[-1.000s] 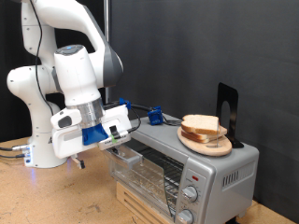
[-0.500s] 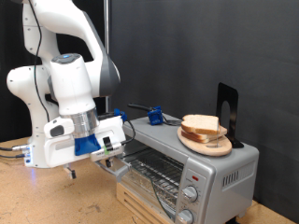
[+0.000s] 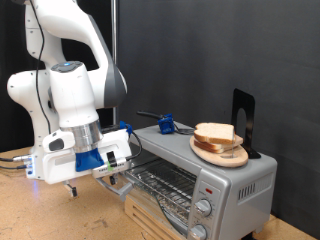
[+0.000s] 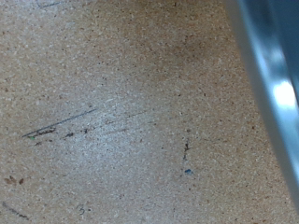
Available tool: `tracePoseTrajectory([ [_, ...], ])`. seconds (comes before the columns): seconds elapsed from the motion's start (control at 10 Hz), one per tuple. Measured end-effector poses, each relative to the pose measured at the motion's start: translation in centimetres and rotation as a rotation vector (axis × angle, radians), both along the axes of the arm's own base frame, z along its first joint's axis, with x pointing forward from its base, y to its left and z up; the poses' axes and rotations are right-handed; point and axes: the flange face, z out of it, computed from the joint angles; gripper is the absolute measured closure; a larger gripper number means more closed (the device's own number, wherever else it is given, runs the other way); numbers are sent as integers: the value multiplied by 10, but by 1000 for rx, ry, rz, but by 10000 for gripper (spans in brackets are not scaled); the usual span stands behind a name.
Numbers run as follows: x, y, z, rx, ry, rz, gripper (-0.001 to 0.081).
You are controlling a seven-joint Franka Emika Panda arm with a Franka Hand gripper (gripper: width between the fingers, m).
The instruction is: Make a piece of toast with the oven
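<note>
The silver toaster oven (image 3: 228,182) stands at the exterior view's right on a wooden box. Its glass door (image 3: 130,188) hangs open and the wire rack (image 3: 160,182) shows bare inside. Two pale bread slices (image 3: 214,133) lie stacked on a round wooden plate (image 3: 222,158) on top of the oven. I cannot tell which one is the piece of toast. My gripper (image 3: 116,177) is low, right at the door's outer edge, far from the bread. Its fingers do not show in the wrist view, only the table (image 4: 112,121) and a blurred metal edge (image 4: 271,84).
Two round knobs (image 3: 204,209) sit on the oven's front right. A black upright bracket (image 3: 242,116) stands behind the plate. A black-handled utensil with a blue block on it lies on the oven's back. Wooden tabletop (image 3: 60,215) spreads below the arm.
My gripper has moved down and towards the exterior view's left, and the oven door has swung further open with it. The bread and plate have not moved.
</note>
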Motion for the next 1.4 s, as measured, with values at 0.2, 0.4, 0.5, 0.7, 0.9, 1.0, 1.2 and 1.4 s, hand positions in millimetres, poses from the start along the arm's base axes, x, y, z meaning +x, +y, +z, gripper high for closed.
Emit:
tracePoseTrajectory([
  [0.2,0,-5,-8,-8,5,-10,-3],
  [0.4,1,-11,-12,-20,-6,11,-3],
  [0.5,1,-13,-14,-30,-14,26,-3],
  [0.7,0,-20,-20,-47,-34,39,-3],
  [0.9,-3,-29,-30,-65,-34,37,-3],
  [1.0,-5,-34,-36,-77,-28,34,-3],
  [1.2,-9,-43,-51,-99,-22,20,-3],
  [1.4,-10,-47,-62,-105,-15,12,-3],
])
